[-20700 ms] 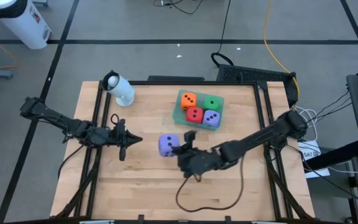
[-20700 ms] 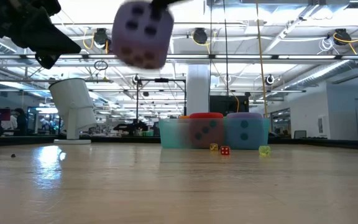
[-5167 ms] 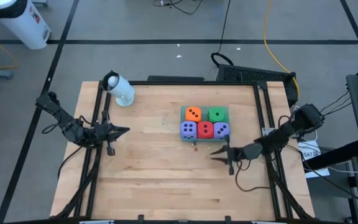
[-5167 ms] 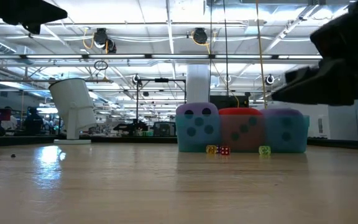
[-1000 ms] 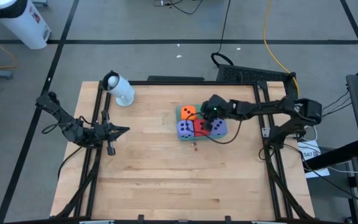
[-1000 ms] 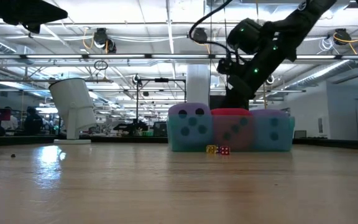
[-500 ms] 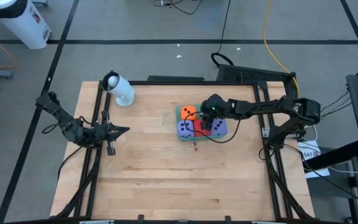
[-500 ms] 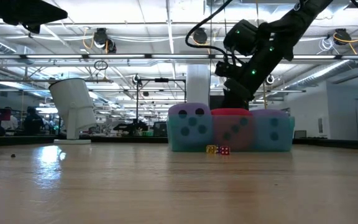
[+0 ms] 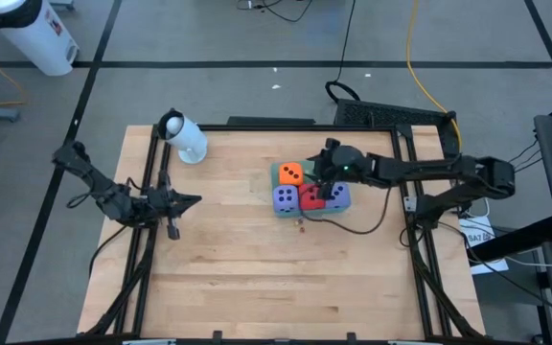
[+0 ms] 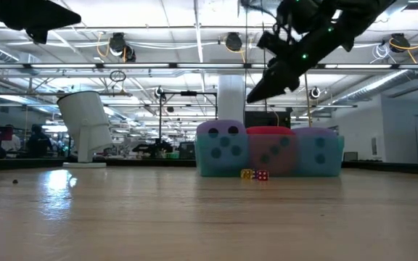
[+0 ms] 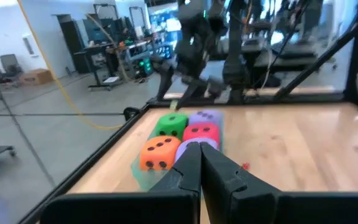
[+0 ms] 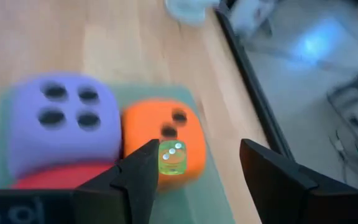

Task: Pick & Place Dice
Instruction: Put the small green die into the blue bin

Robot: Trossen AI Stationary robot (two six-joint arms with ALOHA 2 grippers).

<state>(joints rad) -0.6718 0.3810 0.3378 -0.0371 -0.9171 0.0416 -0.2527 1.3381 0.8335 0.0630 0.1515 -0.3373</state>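
Up went the right gripper (image 9: 326,165), away from the dice (image 9: 310,191) (they sat packed in their tray (image 9: 276,175) mid-table). Its fingers were apart, and a tiny green die (image 12: 172,158) showed between them, maybe falling. I think it let go there to drop it in. Left gripper (image 9: 195,200) waited shut at the table's left edge.

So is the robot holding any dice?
No. The right gripper hangs open over the orange die; a tiny green die is loose beside one finger. The left gripper is shut, empty.
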